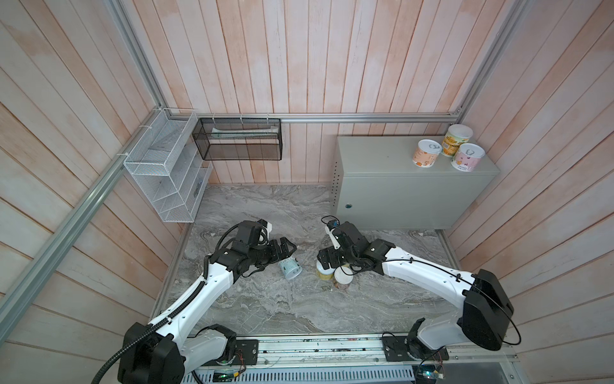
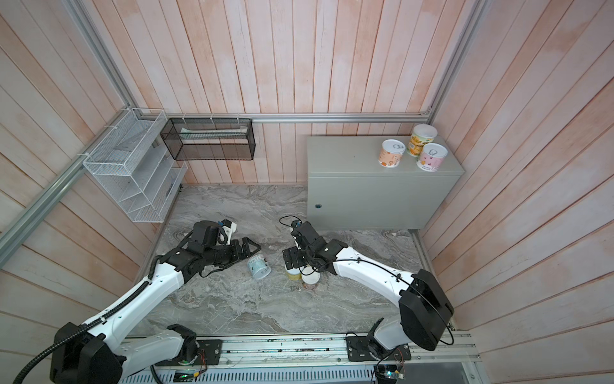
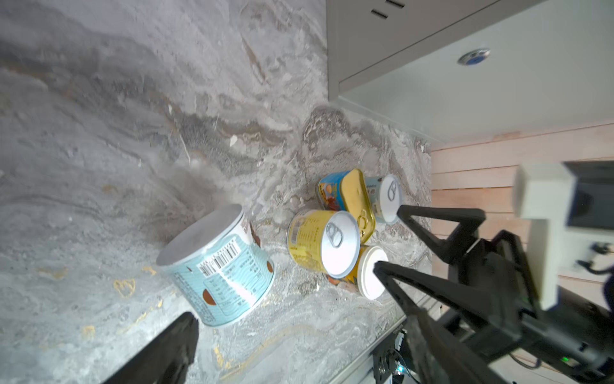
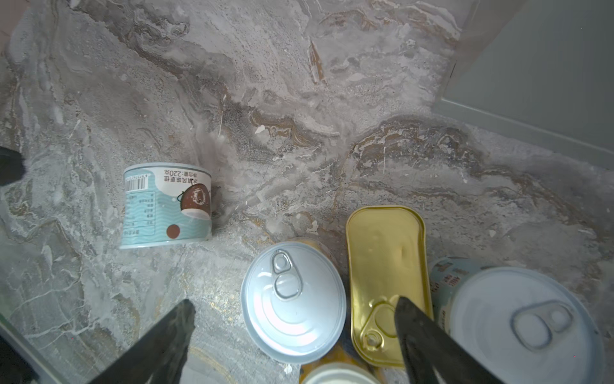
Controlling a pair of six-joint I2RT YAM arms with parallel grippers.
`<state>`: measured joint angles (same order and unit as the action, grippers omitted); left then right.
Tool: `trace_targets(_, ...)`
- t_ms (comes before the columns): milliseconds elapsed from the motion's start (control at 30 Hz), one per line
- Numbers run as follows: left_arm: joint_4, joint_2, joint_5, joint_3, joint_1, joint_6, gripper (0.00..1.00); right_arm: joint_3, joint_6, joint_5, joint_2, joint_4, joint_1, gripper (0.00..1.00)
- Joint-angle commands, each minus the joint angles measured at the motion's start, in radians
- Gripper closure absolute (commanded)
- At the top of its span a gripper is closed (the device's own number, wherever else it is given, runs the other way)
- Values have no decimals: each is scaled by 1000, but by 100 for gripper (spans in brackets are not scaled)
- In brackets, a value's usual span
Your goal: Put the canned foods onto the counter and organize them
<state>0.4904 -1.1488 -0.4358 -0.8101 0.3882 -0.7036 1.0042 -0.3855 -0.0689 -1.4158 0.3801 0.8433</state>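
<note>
Teal tin (image 4: 166, 206), barcode (image 4: 137, 184), "220克" printed

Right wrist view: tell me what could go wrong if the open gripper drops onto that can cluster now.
1. The right gripper straddles the yellow can, but one of its fingers hangs over the gold-topped tin right beside it; descending could strike that tin instead of clearing it.
2. The teal can lies on its side near the left gripper; a nudge may roll it away.

Three tins (image 1: 426, 153) atop counter (image 1: 392, 199); five below, one tipped.
</note>
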Motion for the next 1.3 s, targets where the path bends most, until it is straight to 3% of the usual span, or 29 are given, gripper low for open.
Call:
trace_targets(0, 16, 21, -47, 78, -2, -92, 0, -34, 28, -44, 66, -74, 22, 6)
trace_targets(233, -46, 40, -69, 184, -7, -177, 0, -51, 48, -129, 98, -58, 22, 6)
trace_targets(567, -310, -27, -68, 259, -18, -351, 0, -95, 49, -137, 118, -97, 30, 7)
trace_targets(800, -347, -105, -52, 248, -18, -348, 0, -117, 45, -149, 137, -111, 31, 7)
trace_targets(1000, -363, -194, -32, 216, -18, -317, 1, -187, 78, -84, 187, -220, 47, 7)
trace_targets(1167, -381, -252, -12, 185, -15, -304, 1, -341, 98, 83, 277, -461, 66, 7)
trace_targets(1267, -408, -295, -11, 170, -13, -321, 2, -396, 93, 108, 294, -533, 85, 7)
